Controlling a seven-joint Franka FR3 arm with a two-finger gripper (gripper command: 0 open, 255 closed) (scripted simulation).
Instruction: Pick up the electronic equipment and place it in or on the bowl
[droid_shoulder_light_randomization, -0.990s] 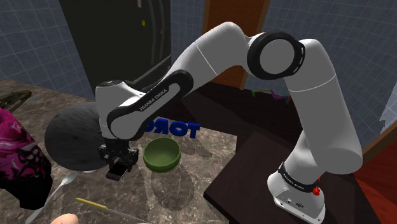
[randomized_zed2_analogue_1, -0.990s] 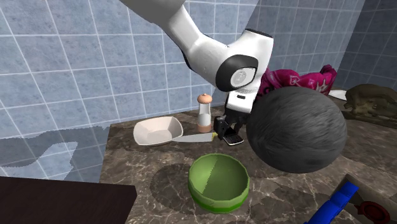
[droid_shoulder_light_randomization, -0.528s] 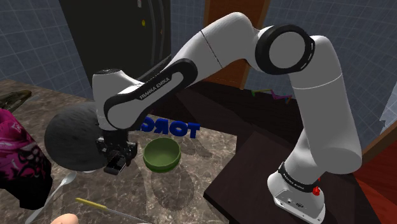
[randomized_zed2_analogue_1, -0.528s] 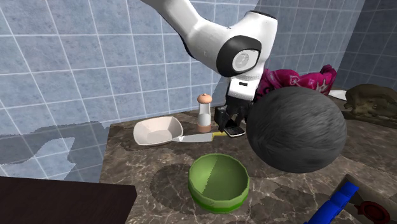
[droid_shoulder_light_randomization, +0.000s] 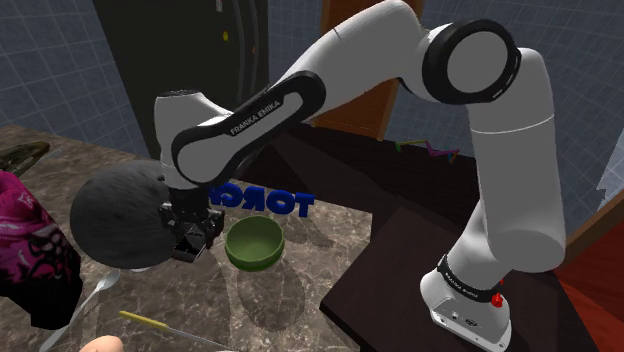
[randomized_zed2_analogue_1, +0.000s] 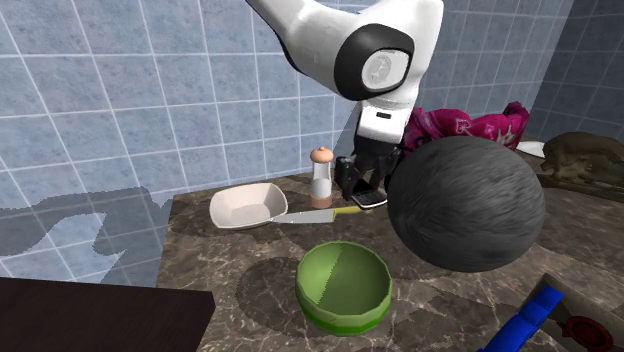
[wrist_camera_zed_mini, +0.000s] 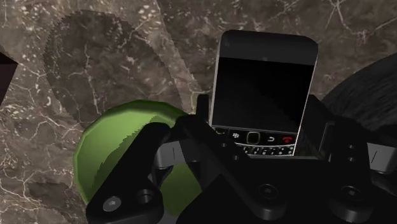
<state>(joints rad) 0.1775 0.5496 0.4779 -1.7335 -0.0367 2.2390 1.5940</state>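
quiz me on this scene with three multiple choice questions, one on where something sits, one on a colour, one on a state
1. In the second exterior view, the white dish lies:
A. to the left of the shaker
B. on the floor
C. on top of the shaker

2. The bowl is:
A. blue
B. green
C. red

3. The gripper is:
A. open and empty
B. shut on nothing
C. shut on the phone

Answers:
1 A, the dish lies beside the shaker, on that view's left.
2 B, the bowl is green inside and out in all three views.
3 C, in the wrist view the black fingers clasp the phone by its two sides.
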